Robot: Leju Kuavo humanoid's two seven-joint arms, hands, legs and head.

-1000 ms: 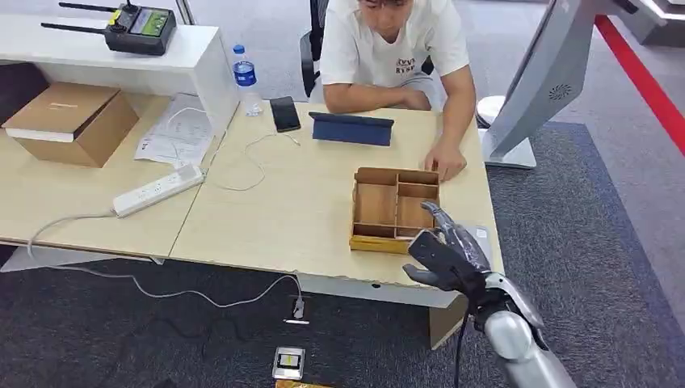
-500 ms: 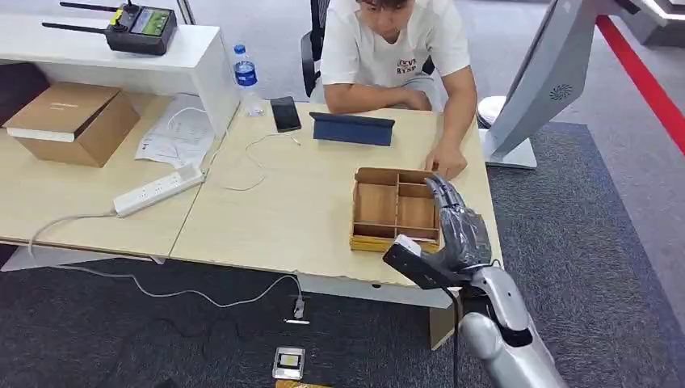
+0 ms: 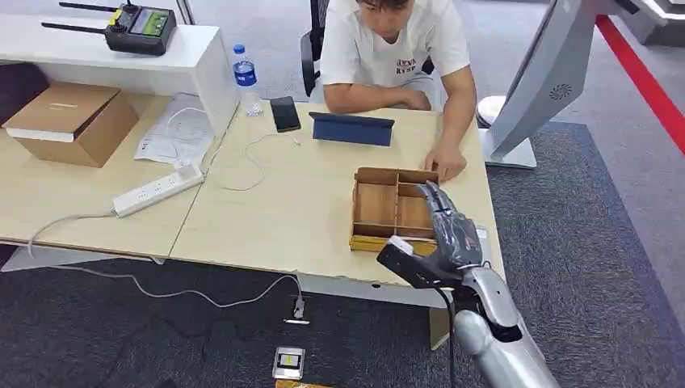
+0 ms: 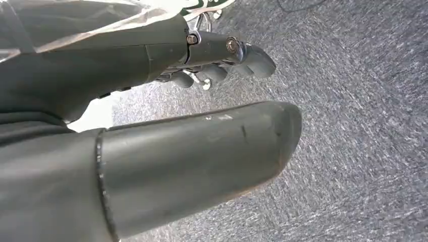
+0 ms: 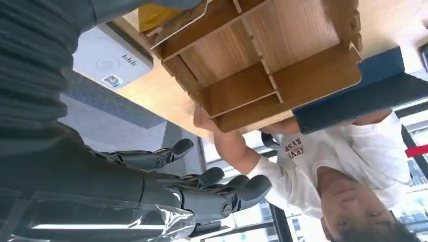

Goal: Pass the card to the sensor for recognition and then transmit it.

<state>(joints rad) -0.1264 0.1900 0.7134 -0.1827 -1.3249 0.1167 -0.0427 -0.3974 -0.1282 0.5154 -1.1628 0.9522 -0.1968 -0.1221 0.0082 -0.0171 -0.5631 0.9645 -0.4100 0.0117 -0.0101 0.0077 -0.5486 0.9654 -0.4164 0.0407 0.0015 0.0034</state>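
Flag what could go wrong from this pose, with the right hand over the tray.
1. The right hand hangs over the wooden tray at its near right corner. Reaching on could catch a wall and shove the tray.
2. A person's hand rests at the tray's far corner, roughly where the fingers point, so contact is possible.
3. The sensor lies beside the tray near the table edge, so a miss seems easy.

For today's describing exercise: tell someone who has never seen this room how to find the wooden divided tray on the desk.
Start at the light wooden table where a person sits. Near its front right corner, before the person's hand, lies the wooden tray, beside the robot's right hand. Unlike the flat blue folder behind it, it is split into open compartments.
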